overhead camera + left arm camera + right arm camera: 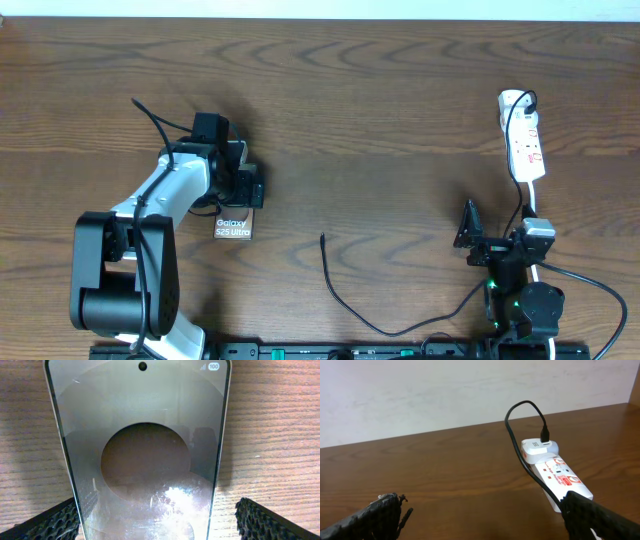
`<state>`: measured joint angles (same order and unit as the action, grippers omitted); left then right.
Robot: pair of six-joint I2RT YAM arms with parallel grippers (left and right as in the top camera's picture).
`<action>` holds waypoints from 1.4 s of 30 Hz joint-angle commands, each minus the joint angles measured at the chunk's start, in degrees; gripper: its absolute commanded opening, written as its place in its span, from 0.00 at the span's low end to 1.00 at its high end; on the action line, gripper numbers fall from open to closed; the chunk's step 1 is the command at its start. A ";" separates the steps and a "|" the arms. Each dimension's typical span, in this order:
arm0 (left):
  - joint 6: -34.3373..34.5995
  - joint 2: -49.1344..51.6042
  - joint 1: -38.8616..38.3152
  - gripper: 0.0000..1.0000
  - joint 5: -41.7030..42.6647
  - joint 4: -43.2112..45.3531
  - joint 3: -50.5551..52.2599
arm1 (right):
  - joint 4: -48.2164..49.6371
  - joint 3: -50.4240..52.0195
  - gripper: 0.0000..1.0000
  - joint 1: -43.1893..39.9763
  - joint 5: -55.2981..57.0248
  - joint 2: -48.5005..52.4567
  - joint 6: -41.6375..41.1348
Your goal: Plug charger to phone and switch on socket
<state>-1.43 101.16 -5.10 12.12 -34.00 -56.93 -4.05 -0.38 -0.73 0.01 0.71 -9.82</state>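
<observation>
Ribbed black pads (pixel 55 522) at both lower corners of the left wrist view, cut off by the frame edge. Left gripper (pixel 160 527) spread wide, straddling the middle of the phone (pixel 142 460) without clamping it. Bare wood between the right pad and the phone; on the left side, too close to tell whether touching.

Glossy flat slab with a thin pale rim, a punch-hole dot at top centre and a tiny "100" badge at upper right. Grey rings around a dark disc, with glare low down. Bottom end out of frame.

From overhead, phone (pixel 234 228) at lower left on the dark, grained wooden table (pixel 380 100), white lettering showing, upper part hidden under the left gripper (pixel 243 190).

Thin black charger (pixel 345 300) with its free tip near lower centre, well apart from the phone, curving to the right arm and lost behind its gripper.

White elongated socket (pixel 523 135) with red markings at upper right; switch position too small to make out. Black cable (pixel 517 450) looping into a white block at the far end of the socket (pixel 555 472).

Right gripper (pixel 500 228) at lower right, wide apart and empty, its textured fingertips (pixel 370 520) clipped by the frame in its wrist view.
</observation>
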 commanded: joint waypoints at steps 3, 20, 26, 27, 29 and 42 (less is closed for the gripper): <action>-0.46 1.70 -0.44 0.97 1.09 -0.44 1.27 | -0.24 0.07 0.99 0.83 0.50 -0.33 0.66; 3.69 1.70 -0.46 0.97 -4.24 -1.05 1.77 | -0.24 0.07 0.99 0.83 0.50 -0.33 0.66; 3.89 1.70 -0.46 0.97 -4.26 -1.03 1.99 | -0.24 0.07 0.99 0.83 0.50 -0.33 0.66; 3.89 1.70 -0.46 0.97 -4.26 -1.01 2.08 | -0.24 0.07 0.99 0.83 0.50 -0.33 0.66; 3.87 1.70 -0.46 0.97 -4.26 -0.98 2.21 | -0.24 0.07 0.99 0.83 0.50 -0.33 0.68; 3.89 1.70 -0.50 0.97 -6.16 -1.01 2.99 | -0.24 0.07 0.99 0.83 0.50 -0.33 0.66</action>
<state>1.56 101.16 -5.63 7.84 -34.46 -56.53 -4.03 -0.38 -0.73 0.01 0.71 -9.82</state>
